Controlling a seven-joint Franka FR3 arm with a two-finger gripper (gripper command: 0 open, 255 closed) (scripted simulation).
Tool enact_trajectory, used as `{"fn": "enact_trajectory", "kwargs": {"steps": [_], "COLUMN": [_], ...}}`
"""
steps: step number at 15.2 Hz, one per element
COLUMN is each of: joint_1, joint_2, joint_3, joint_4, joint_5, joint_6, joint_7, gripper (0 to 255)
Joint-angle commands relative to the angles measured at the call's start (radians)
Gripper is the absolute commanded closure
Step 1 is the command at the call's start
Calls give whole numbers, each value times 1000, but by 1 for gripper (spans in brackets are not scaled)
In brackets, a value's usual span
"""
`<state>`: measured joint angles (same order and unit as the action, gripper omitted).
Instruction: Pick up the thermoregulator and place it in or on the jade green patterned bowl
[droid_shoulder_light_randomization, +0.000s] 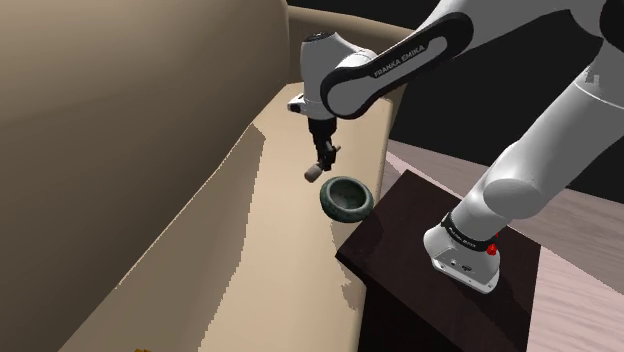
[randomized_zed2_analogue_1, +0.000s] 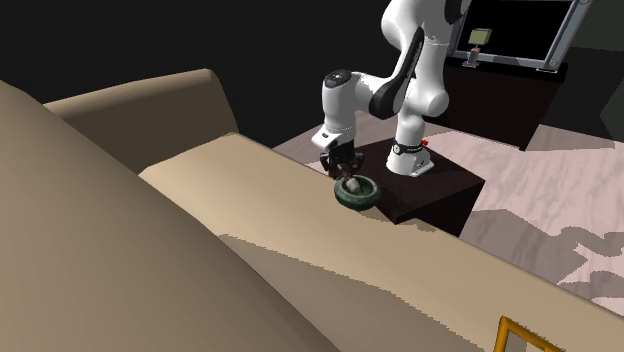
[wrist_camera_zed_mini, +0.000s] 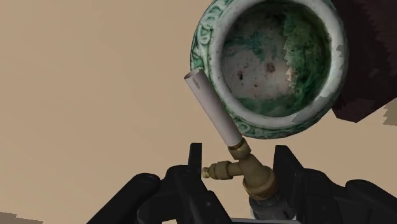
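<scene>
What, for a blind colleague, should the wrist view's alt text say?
The gripper holds a thermoregulator, its brass base clasped, its white tube slanting toward an empty green patterned bowl. The bowl sits on a tan cushion.

A: Any text?
B: "FRANKA EMIKA", pale capitals on the dark band of the arm (droid_shoulder_light_randomization: 400, 58), shoulder view.
A: Labels, numbers, signs elsewhere?
B: Nothing else readable in the other two views.
</scene>
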<state>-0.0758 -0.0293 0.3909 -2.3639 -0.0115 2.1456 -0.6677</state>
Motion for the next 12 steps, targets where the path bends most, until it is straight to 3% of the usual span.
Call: {"fn": "enact_trajectory", "kwargs": {"steps": [1,7,12], "joint_1": [0,28,22], "joint_2": [-78,-312,-250], "joint_3": [-3,-32,-20], "joint_4": [-89,-316,-342], "joint_5": [34,122,109], "joint_6": [17,19,105], "joint_7": [-29,-110,-95], "gripper": [255,255,255]}}
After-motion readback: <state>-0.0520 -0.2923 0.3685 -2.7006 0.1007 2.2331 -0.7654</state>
